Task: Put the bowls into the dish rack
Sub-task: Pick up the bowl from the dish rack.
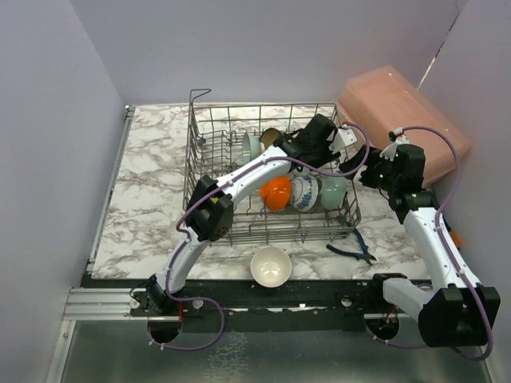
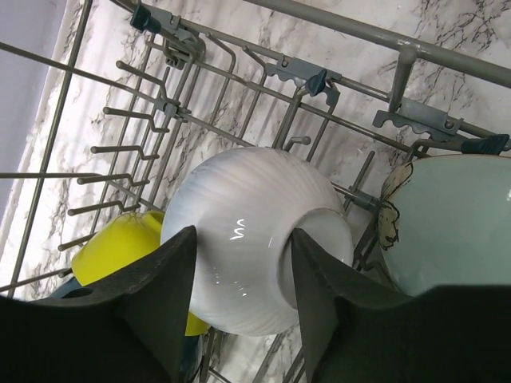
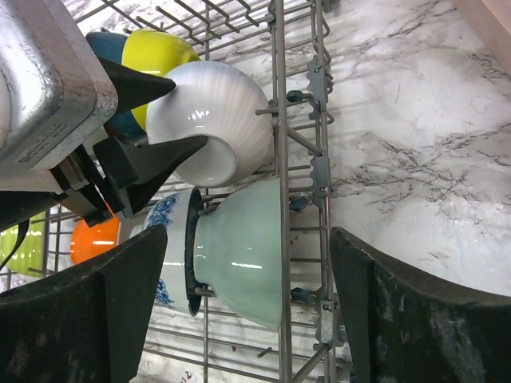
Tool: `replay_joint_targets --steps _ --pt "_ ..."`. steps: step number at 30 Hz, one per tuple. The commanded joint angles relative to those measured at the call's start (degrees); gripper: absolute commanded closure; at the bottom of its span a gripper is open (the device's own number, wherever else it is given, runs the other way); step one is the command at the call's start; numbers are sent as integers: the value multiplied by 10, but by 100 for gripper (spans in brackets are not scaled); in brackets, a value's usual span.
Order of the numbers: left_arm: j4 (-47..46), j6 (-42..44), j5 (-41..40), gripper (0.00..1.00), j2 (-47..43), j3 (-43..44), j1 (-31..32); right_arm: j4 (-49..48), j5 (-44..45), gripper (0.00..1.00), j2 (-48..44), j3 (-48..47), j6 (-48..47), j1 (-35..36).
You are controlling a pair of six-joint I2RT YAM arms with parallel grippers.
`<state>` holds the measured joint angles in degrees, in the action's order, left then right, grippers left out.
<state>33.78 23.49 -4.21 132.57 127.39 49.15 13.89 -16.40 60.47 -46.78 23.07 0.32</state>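
The grey wire dish rack (image 1: 209, 233) holds several bowls on edge. My left gripper (image 2: 242, 235) reaches into its back right corner and is half open at a white ribbed bowl (image 2: 247, 207), one finger on its side and one against its foot. A yellow bowl (image 2: 120, 243) lies behind it and a mint bowl (image 2: 455, 215) beside it. My right gripper (image 3: 249, 239) hangs open above the rack's right rim (image 3: 279, 80), over the mint bowl (image 3: 243, 247) and a blue-patterned bowl (image 3: 172, 215). An orange bowl (image 1: 275, 192) stands mid-rack. A cream bowl (image 1: 271, 266) sits upright on the table in front of the rack.
A pink translucent box (image 1: 403, 112) leans at the back right, close behind my right arm. Blue-handled pliers (image 1: 351, 251) lie on the marble top by the rack's front right corner. Grey walls close in both sides.
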Motion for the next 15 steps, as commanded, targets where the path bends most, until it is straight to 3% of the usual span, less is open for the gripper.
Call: replay_joint_targets --steps 1,4,7,15 --pt "28 -1 30 48 4 7 1 20 -17 13 6 -16 2 -1" --pt "28 4 8 21 2 11 1 19 -19 13 7 -16 1 -1" --pt "28 -2 -13 5 7 14 1 18 -19 13 8 -16 0 0" --pt "33 -27 22 1 17 7 1 17 -20 13 10 -16 -1 0"
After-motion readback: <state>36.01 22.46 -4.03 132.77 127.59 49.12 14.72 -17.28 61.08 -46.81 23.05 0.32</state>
